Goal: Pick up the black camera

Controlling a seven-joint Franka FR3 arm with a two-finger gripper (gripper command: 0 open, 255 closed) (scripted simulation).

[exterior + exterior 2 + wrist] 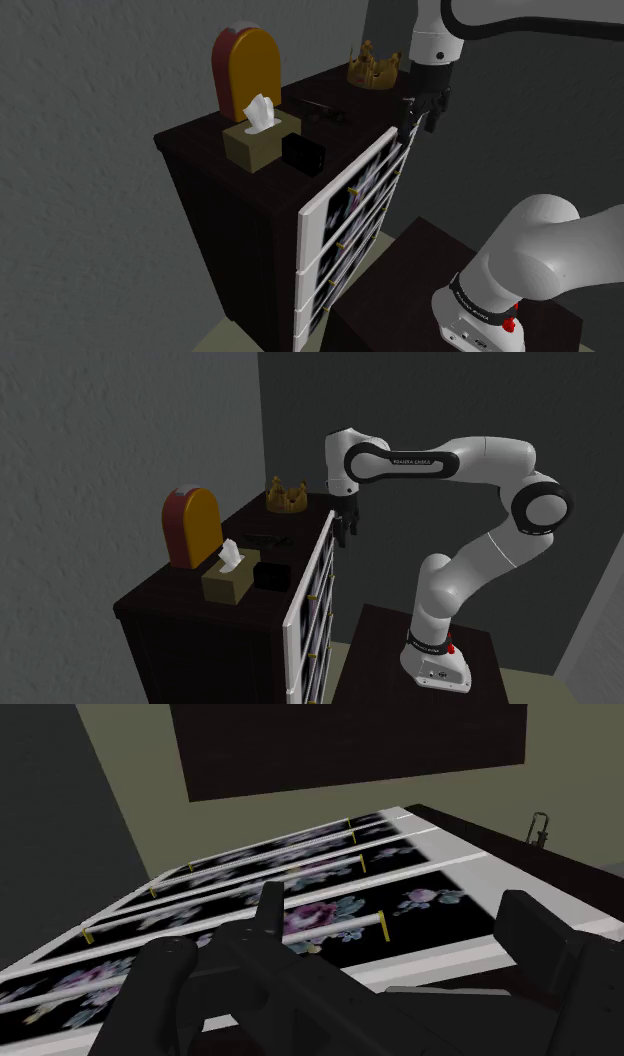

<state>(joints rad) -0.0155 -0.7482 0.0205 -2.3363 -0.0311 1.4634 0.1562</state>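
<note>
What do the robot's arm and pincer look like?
The arm is white with rounded links and dark joints, small dark lettering on one link and a red spot near its base. The pincer is all black.

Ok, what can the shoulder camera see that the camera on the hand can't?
Shoulder view: the black camera sitting on the dark dresser beside a tissue box, with a golden crown farther back.
Wrist view: up close, pink flowers on the drawer fronts and their small yellow handles.
Both: the white-edged drawer fronts and the gripper, its fingers apart, near the top of the drawers and not touching the camera.
</note>
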